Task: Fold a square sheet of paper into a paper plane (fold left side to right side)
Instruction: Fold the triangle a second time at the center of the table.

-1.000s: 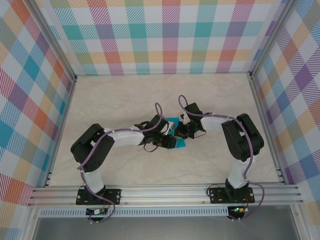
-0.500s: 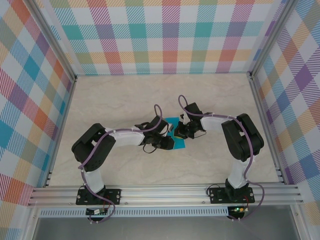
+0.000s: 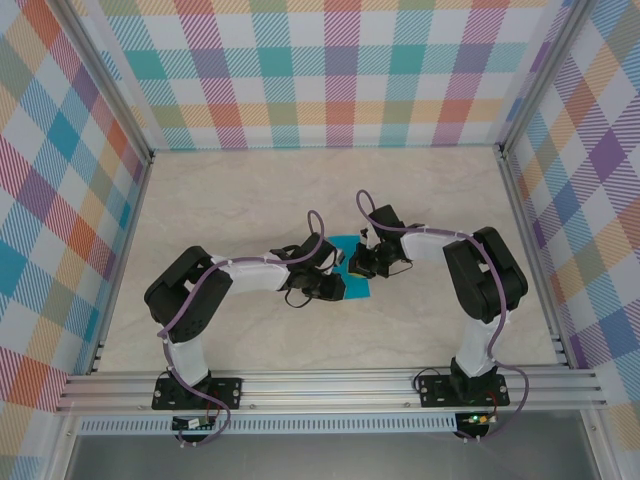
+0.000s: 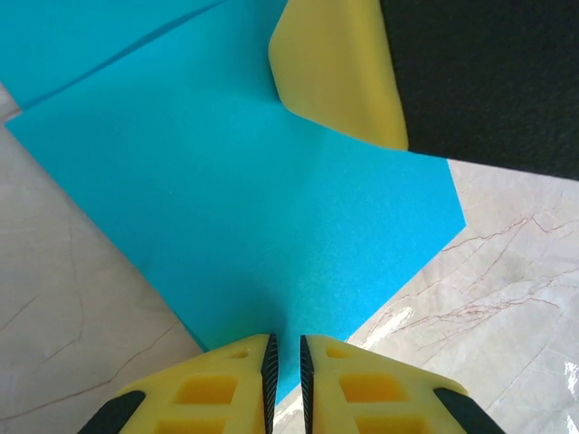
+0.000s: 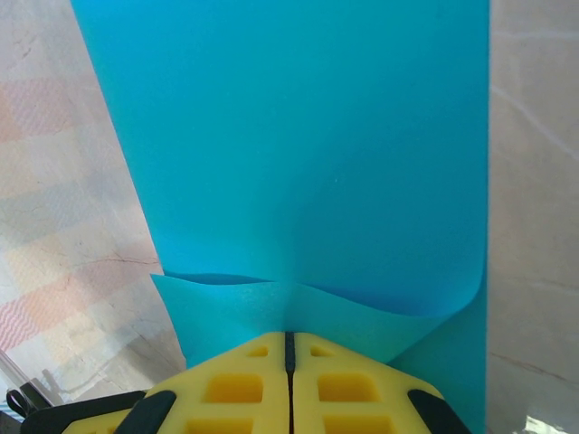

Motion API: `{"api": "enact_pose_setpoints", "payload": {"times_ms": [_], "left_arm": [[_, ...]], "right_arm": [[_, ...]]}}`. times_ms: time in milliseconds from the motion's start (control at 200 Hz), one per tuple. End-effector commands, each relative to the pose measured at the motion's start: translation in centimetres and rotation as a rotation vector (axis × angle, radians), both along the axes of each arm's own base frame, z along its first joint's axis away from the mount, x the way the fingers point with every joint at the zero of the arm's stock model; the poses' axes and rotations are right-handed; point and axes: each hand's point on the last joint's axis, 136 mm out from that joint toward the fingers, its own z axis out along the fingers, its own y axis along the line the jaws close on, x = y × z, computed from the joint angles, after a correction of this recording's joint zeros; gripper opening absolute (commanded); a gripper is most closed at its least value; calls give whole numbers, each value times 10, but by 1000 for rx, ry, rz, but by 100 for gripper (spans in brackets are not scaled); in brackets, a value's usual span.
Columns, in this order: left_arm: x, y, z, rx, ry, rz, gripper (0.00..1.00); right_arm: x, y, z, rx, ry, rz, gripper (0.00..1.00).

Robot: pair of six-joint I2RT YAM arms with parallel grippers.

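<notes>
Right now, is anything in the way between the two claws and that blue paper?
Nothing visible is. The right claw is shut on a lifted edge of the square sheet of paper. The left claw straddles a corner of the sheet, its fingers nearly together.

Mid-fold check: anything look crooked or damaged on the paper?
The edge of the square sheet of paper pinched in the right tool buckles up in a wave instead of lying flat. No tear visible.
</notes>
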Motion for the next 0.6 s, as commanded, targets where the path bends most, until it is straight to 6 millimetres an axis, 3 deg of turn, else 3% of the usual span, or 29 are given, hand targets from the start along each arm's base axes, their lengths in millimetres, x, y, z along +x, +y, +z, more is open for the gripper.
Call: {"api": "enact_pose_setpoints", "payload": {"times_ms": [0,110,205,340,595], "left_arm": [[-10,17,-21,83,75,27,17],[-11,19,-22,91,78,31,15],[-11,19,-23,92,78,32,12],[-11,19,-23,92,83,28,11],[-11,18,-23,91,82,32,8]], "right_arm": [[-8,-8,-5,-55,26,18,6],[-5,-4,9,-29,1,26,6],[1,-2,33,12,-52,28,6],[-2,1,59,53,-95,51,0],[-25,16,41,109,-20,71,0]]}}
